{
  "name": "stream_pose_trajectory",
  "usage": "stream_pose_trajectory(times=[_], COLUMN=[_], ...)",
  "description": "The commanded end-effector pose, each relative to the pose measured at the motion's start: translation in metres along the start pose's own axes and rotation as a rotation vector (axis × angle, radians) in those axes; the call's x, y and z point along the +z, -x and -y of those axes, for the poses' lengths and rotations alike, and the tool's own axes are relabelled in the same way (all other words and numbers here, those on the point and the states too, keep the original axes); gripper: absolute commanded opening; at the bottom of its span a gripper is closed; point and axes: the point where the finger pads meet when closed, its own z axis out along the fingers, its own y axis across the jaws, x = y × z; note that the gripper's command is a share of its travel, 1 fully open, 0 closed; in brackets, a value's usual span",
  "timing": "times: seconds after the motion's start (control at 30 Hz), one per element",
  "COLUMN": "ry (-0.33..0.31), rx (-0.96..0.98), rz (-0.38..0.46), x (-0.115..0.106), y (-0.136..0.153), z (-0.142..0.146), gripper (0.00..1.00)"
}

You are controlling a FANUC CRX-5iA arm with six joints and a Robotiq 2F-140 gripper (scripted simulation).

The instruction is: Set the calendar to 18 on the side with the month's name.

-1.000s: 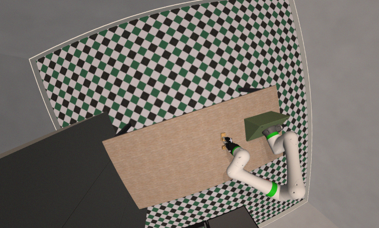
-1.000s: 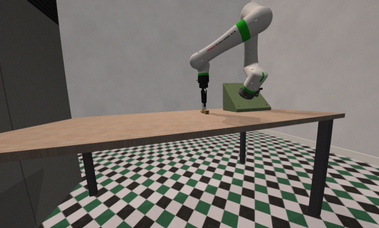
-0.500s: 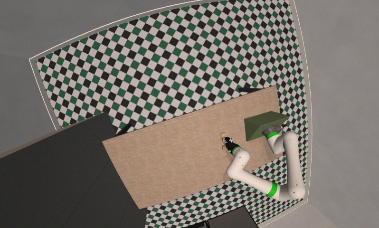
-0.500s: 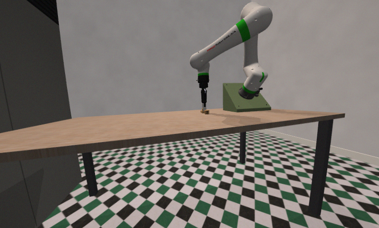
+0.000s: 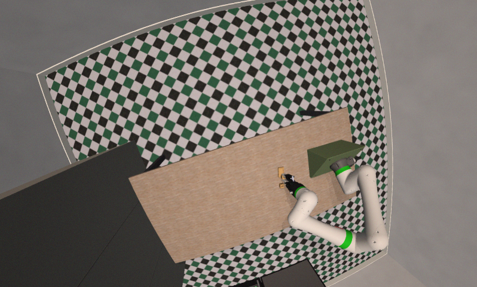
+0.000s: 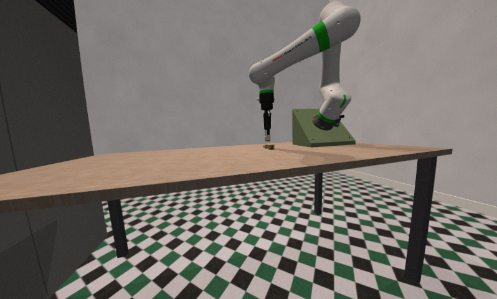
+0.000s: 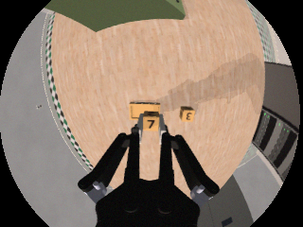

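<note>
- Tray (image 5: pixel 280 171) (image 6: pixel 265 146) (image 7: pixel 136 111): laid on the table (image 5: pixel 216 192) (image 6: pixel 169 162) (image 7: pixel 114 61), apparently flat; no cube is seen seated in it, though part is hidden in wrist view.
- 7-cube (image 5: pixel 283 177) (image 7: pixel 151 124): gripped & held up off the table, w/ the "7" turned to the wrist cam.
- Gripper (image 5: pixel 284 177) (image 6: pixel 267 137) (image 7: pixel 151 119): fingers closed to a narrow gap, w/ the 7-cube pinched between.
- Loose cube (image 5: pixel 281 185) (image 6: pixel 271 147) (image 7: pixel 187 113): left on the table beside the tray, apart from it; "3" is seen on top (no "1" or "8" can be made out on either cube).
- Done: one pick, prob. no more.
- Left: "1" & "8" to be found & turned upright to the month side, both cubes to be set flat in the tray side by side, then release & arm clear.
- Month name: can't be read; reading side TBD.
</note>
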Motion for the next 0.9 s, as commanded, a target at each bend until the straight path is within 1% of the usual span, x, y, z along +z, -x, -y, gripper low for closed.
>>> stream_pose_trajectory(times=[0.0, 0.13, 0.27, 0.7, 0.87], ry=[0.0, 0.0, 0.0, 0.0, 0.0], rx=[0.0, 0.0, 0.0, -0.001, -0.042], rz=[0.0, 0.0, 0.0, 0.0, 0.0], x=[-0.023, -0.05, -0.064, -0.066, -0.066], y=[0.0, 0.0, 0.0, 0.0, 0.0], z=[0.0, 0.0, 0.0, 0.0, 0.002], gripper=[0.17, 0.17, 0.17, 0.17, 0.17])
